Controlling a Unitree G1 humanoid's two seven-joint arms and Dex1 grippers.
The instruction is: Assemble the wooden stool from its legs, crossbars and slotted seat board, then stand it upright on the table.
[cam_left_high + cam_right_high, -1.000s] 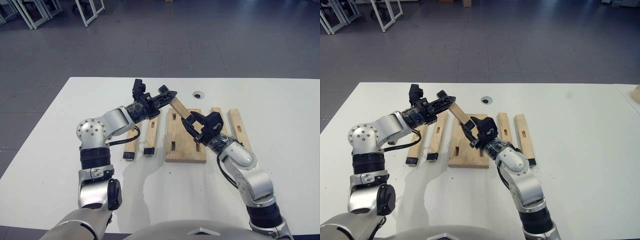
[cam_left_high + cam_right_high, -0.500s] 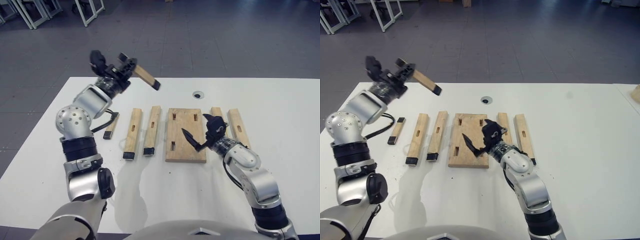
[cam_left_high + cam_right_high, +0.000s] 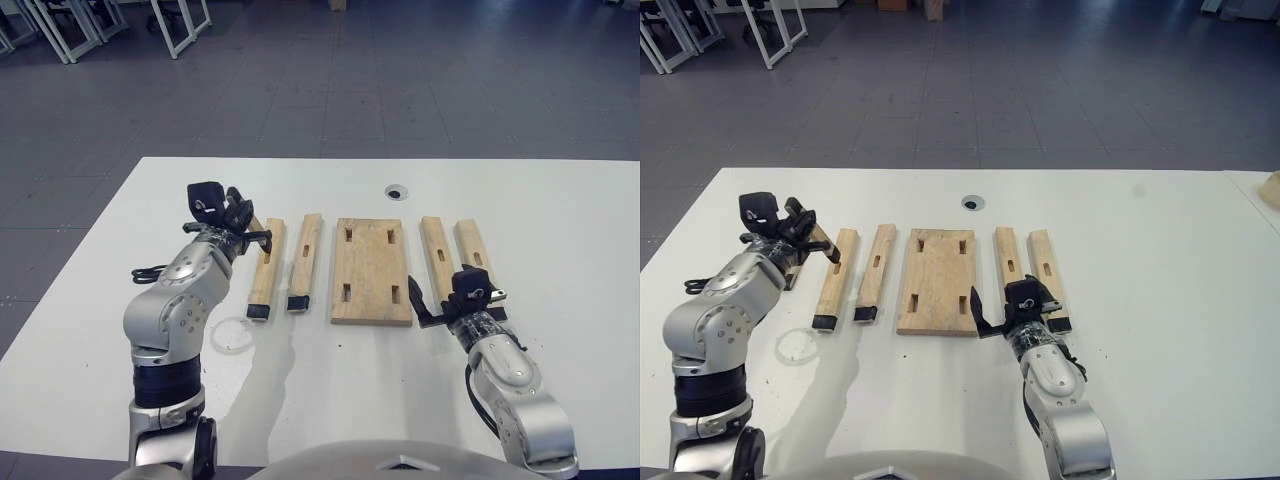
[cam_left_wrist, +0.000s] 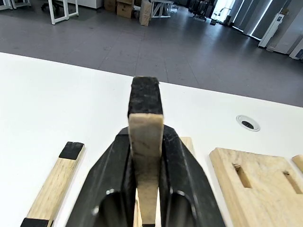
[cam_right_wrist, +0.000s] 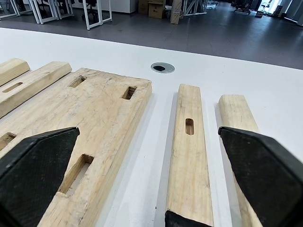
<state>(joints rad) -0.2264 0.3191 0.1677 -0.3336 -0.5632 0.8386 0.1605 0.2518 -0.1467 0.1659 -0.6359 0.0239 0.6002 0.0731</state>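
Note:
The slotted seat board (image 3: 370,268) lies flat mid-table, with two legs (image 3: 265,265) (image 3: 303,260) on its left and two legs (image 3: 435,250) (image 3: 475,255) on its right. My left gripper (image 3: 238,228) hovers low just left of the left legs, shut on a short crossbar (image 4: 146,156) with a black end (image 4: 144,97). A second crossbar (image 4: 52,189) lies on the table beside it. My right gripper (image 3: 442,300) is open and empty at the board's near right corner, its fingers (image 5: 38,179) spread wide in front of the board (image 5: 80,109) and a leg (image 5: 189,142).
A round cable hole (image 3: 397,189) sits in the white table (image 3: 560,210) behind the board. A faint ring mark (image 3: 235,335) lies near my left arm. Open floor and some desk frames lie beyond the far edge.
My left arm carried the crossbar from over the board, up and to the back left, then down beside the left legs. My right gripper drew back from the board toward me, open.

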